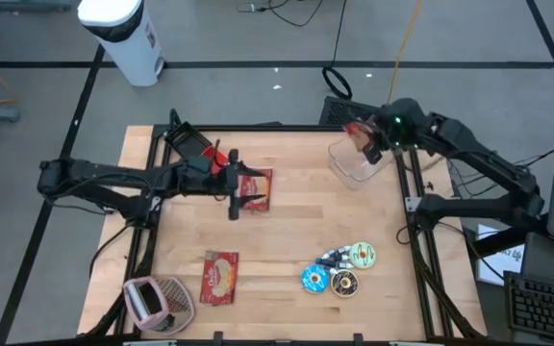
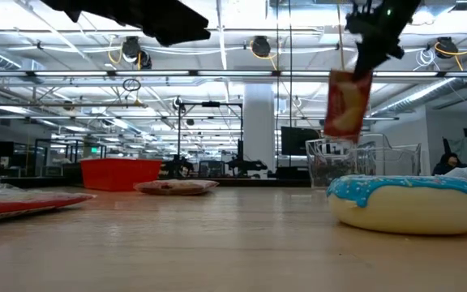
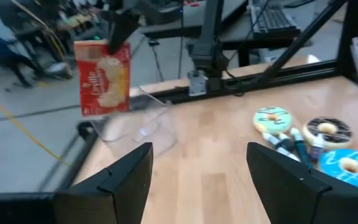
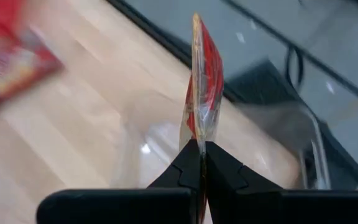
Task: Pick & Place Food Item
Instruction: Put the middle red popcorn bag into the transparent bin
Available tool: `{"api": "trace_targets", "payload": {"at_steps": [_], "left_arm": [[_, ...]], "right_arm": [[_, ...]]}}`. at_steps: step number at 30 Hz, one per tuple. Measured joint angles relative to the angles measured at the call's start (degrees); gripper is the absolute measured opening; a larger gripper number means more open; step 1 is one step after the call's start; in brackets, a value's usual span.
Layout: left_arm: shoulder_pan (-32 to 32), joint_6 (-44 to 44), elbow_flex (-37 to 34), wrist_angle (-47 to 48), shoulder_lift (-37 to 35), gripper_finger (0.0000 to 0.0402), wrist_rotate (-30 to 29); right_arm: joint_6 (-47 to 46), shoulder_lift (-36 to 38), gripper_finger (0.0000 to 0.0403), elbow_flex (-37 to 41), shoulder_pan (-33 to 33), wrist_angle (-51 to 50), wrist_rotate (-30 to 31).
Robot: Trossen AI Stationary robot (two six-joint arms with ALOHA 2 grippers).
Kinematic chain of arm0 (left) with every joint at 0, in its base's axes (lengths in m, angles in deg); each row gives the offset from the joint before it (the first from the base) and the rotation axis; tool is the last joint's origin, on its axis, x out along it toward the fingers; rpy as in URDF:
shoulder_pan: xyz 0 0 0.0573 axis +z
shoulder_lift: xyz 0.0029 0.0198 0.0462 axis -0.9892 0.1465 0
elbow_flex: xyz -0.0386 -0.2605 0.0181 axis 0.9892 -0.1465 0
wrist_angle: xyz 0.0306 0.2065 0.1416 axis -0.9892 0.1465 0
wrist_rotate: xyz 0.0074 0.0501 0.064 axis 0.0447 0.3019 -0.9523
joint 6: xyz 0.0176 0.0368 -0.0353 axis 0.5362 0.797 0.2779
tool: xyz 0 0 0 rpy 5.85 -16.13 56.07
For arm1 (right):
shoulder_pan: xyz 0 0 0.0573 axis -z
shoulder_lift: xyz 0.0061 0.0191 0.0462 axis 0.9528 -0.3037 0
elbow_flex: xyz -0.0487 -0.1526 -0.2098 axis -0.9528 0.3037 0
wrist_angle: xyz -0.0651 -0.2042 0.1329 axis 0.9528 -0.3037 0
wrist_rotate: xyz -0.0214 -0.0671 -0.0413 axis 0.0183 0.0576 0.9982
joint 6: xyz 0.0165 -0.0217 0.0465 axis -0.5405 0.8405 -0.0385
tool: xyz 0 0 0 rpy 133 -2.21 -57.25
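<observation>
While the right claw (image 1: 365,137) hangs over the clear bin (image 1: 352,163) at the frame's upper right, it grasps a red snack packet (image 3: 104,78). The carry looks nearly done; next comes letting go above the bin. The left claw (image 1: 234,197), released, hovers mid-bench.

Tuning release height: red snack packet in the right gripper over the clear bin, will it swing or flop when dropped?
Probably light and thin: the red snack packet shows edge-on as a slim film in the shut right gripper. Pinched at one edge, it hangs fairly straight, so semi-stiff. It may flutter or tilt falling into the clear bin.
</observation>
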Motion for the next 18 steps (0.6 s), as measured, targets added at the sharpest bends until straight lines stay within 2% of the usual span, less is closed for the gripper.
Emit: {"api": "trace_targets", "payload": {"at_steps": [5,11,18], "left_arm": [[1.76,-2.33,0.02,1.17,1.01,0.0261,0.96],[2.14,-3.91,0.04,2.15,2.69,0.0261,0.97],[2.14,-4.15,-0.02,3.53,3.44,0.0257,0.96]], "right_arm": [[2.04,-5.85,0.0000,0.00,7.30,-5.29,-8.12],[5.09,-11.99,0.0000,0.02,10.47,-4.94,-18.71],[6.17,-16.24,0.0000,0.02,10.72,-4.69,-22.05]]}}
